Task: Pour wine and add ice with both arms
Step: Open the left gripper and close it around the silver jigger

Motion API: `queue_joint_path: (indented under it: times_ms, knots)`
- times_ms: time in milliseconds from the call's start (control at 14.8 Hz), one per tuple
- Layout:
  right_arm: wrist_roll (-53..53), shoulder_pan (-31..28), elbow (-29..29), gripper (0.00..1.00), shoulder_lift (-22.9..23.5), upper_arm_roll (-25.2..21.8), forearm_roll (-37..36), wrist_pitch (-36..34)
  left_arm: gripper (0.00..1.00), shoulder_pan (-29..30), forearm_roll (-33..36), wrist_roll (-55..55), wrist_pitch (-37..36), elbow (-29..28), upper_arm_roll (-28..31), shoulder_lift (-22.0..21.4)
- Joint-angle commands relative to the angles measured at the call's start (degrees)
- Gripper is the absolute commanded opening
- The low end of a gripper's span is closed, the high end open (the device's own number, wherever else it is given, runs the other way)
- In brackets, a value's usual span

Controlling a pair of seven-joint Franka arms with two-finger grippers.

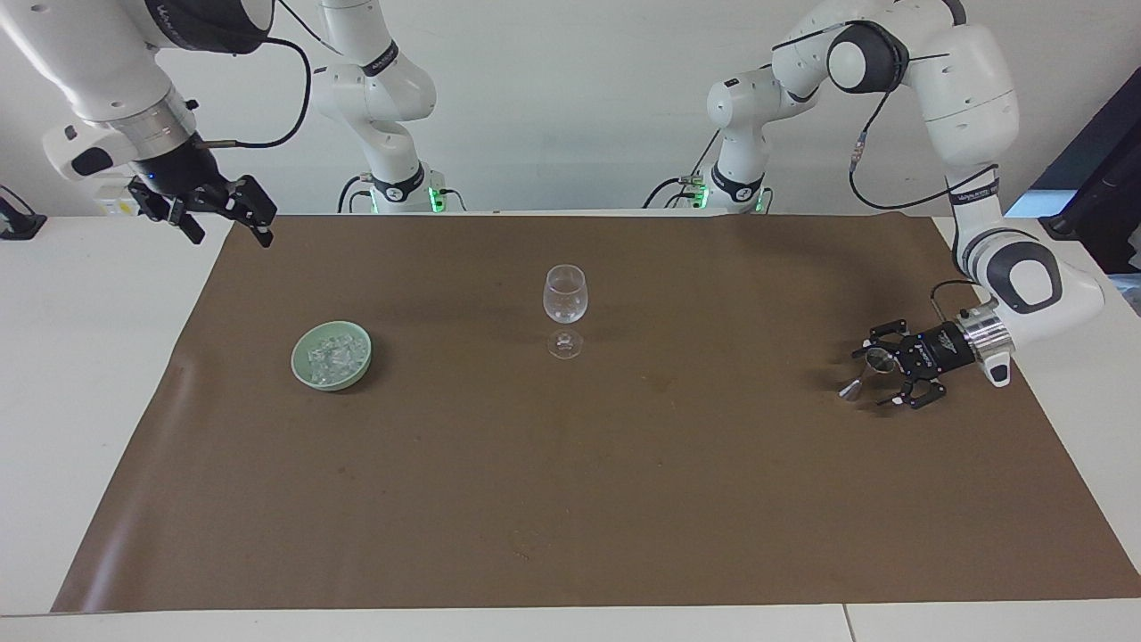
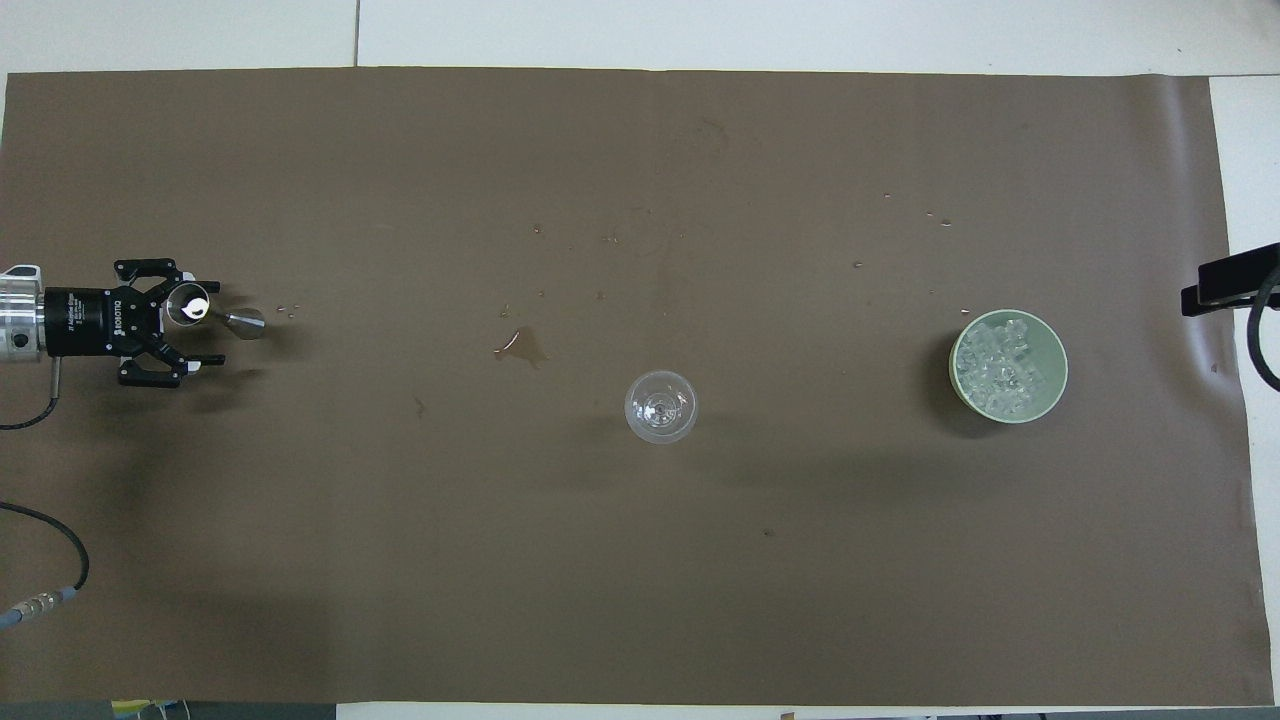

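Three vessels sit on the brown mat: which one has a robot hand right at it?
The small metal measuring cup at the left arm's end: the open left hand straddles it. The wine glass and the green bowl of ice stand alone.

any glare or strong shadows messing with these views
Overhead view: a bright white glint sits in the metal jigger by the left pincer; soft dark shadows fall beside the wine glass and green ice bowl. Facing view: even light, with only a faint sheen on the brown mat.
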Motion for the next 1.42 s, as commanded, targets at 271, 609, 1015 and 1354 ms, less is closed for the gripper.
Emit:
queue_joint_path:
  times_ms: [271,609,1015,1354]
  knots:
    - [-0.7,-0.5,-1.1,1.0,-0.8,0.2,0.4,0.5,0.99,-0.7,-3.1,-0.6,1.4,-2.8,0.1,-2.3]
    - [-0.7,-0.5,-1.1,1.0,-0.8,0.2,0.4,0.5,0.77,-0.7,-3.7,0.2,1.5,-3.0,0.0,-2.4]
    - [-0.7,-0.5,-1.1,1.0,-0.8,0.2,0.4,0.5,0.0,-0.7,-3.7,2.3,1.2,-2.9,0.2,-2.4]
    - [-0.7,-0.5,-1.1,1.0,-0.8,0.2,0.4,0.5,0.0,-0.7,-3.7,1.5,-3.3,-2.7,0.3,-4.8]
